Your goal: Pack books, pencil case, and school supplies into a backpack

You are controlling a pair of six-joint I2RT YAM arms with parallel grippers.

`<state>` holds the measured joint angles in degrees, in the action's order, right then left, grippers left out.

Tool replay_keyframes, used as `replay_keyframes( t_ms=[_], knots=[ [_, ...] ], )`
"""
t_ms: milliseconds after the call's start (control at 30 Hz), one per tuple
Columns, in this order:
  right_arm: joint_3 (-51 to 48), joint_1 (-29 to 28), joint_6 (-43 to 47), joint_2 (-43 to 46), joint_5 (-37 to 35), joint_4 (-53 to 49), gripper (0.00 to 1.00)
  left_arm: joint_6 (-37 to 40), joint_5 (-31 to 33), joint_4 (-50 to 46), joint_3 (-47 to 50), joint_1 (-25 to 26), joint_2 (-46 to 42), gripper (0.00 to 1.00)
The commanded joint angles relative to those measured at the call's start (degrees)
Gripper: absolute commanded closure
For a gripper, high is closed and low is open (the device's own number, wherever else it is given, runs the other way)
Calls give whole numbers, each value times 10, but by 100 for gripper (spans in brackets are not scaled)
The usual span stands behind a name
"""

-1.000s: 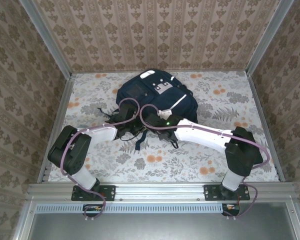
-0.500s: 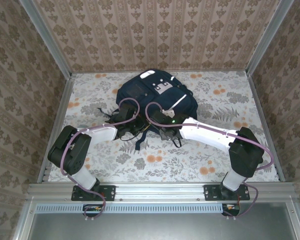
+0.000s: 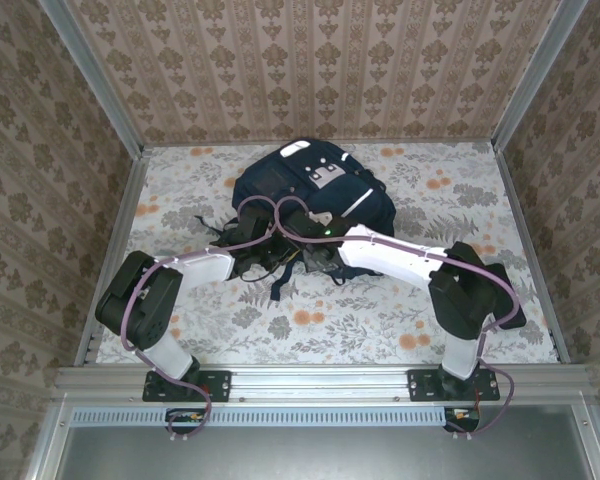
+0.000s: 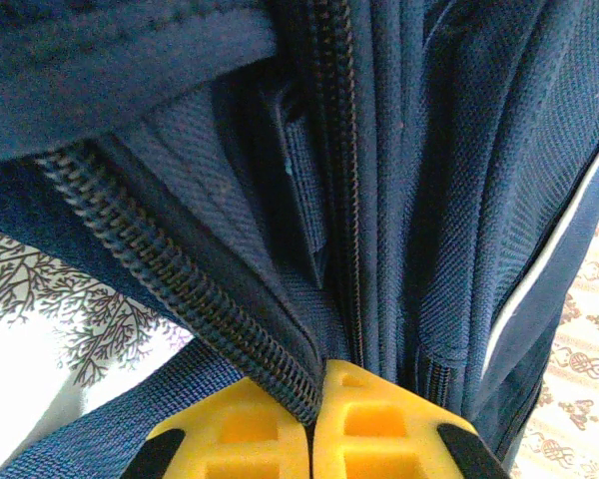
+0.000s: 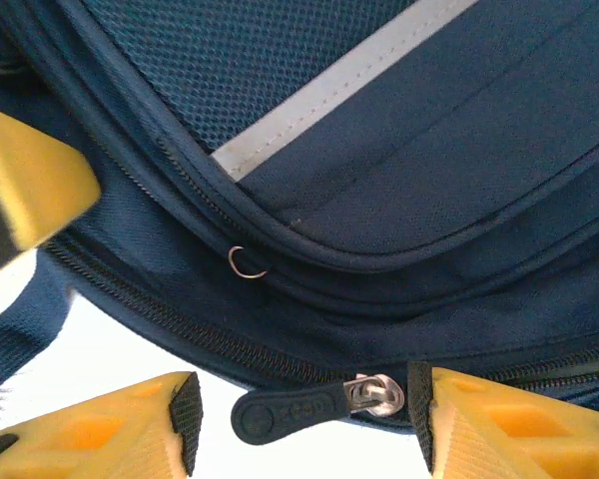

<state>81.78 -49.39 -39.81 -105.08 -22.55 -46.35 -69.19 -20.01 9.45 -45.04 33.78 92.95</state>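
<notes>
The navy backpack (image 3: 315,190) lies mid-bench (image 3: 430,300), both arms reaching over its near edge. The left end effector (image 4: 311,429) is clamped shut on the backpack's fabric at the zipper track (image 4: 180,269), anchoring it. The right end effector (image 5: 304,404) stands open with the zipper pull (image 5: 280,416) between its fingers, not yet pinched. It should probably close squarely on the dark tab, then draw along the track's curve while the left holds the seam taut.
</notes>
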Motion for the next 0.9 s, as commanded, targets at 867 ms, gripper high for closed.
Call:
replay_keyframes(
  t_ms=[867],
  knots=[
    [-27, -1, -35, 10, -32, -65, 71, 14, -21, 33, -10, 3, 5, 97]
  ],
)
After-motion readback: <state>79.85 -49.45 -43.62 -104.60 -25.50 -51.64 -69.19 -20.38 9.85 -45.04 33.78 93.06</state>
